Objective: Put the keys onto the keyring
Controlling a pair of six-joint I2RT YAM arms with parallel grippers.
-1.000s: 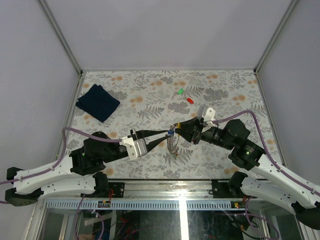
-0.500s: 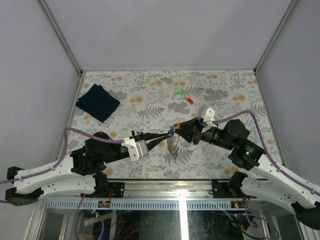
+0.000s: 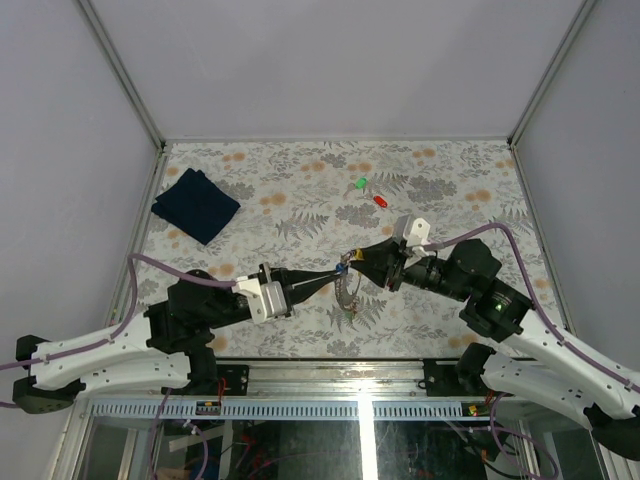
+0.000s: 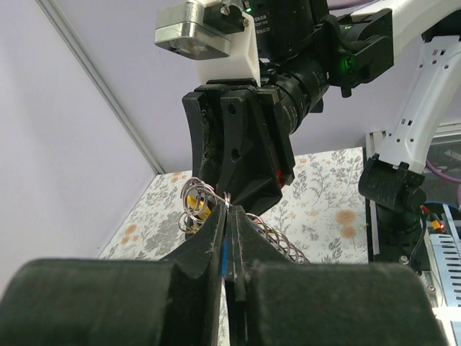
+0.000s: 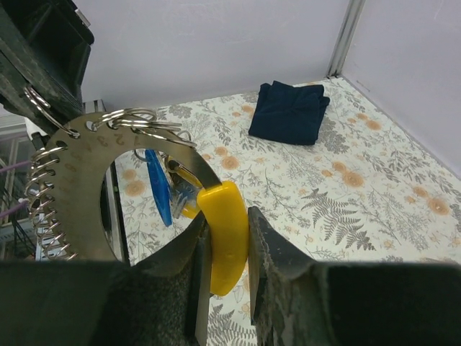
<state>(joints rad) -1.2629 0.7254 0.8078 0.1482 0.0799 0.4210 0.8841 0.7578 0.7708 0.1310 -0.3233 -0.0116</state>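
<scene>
Above the counter [image 3: 300, 190], the left fingers [image 4: 204, 249] were fully closed on the keyring's wire coil; the right fingers [image 5: 279, 249], slightly apart, clamped the yellow key [image 5: 227, 231], with the keyring [image 5: 137, 115] just beside it.

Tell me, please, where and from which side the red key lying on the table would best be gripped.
Take the red key by its plastic tag, probably from straight above. It lies flat on the table, apart from the green key, with its long side running up-left to down-right, so the fingers should close across its narrow width.
</scene>
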